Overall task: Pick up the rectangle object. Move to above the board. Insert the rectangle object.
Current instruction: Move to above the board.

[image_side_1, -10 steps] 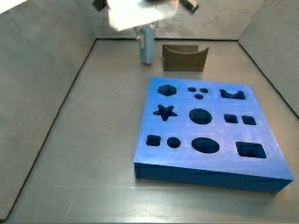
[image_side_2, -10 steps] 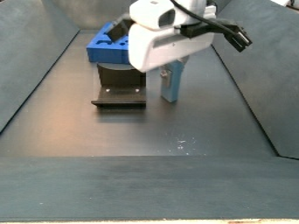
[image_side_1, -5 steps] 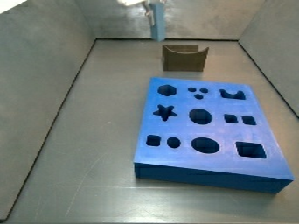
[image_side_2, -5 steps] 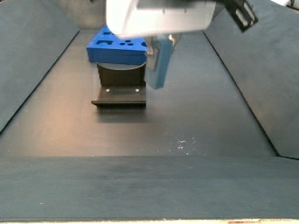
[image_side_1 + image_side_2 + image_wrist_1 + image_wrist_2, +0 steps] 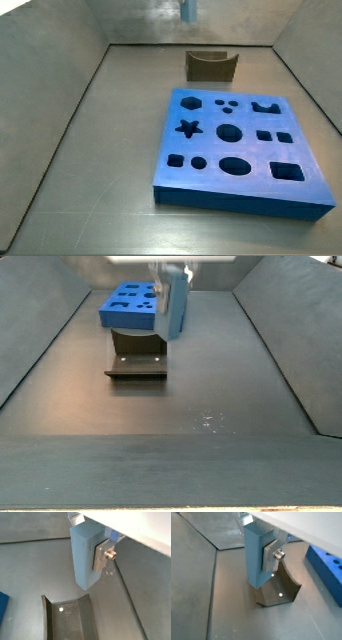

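2 silver fingers (image 5: 101, 556) of the gripper (image 5: 259, 543) are clamped on the rectangle object (image 5: 85, 554), which is held upright in the air above the fixture (image 5: 278, 590), beside the board (image 5: 242, 146).

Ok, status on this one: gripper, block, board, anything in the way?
Gripper shut on rectangle object, held upright in the air above the fixture. Board flat on the floor, holes open. Not yet over the board.

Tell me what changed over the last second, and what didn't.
The claw, shut on the rectangle object, rose: the block left the floor beside the fixture and now hangs above it, nearly out of one side view. The grip did not change. The board and the fixture stayed put.
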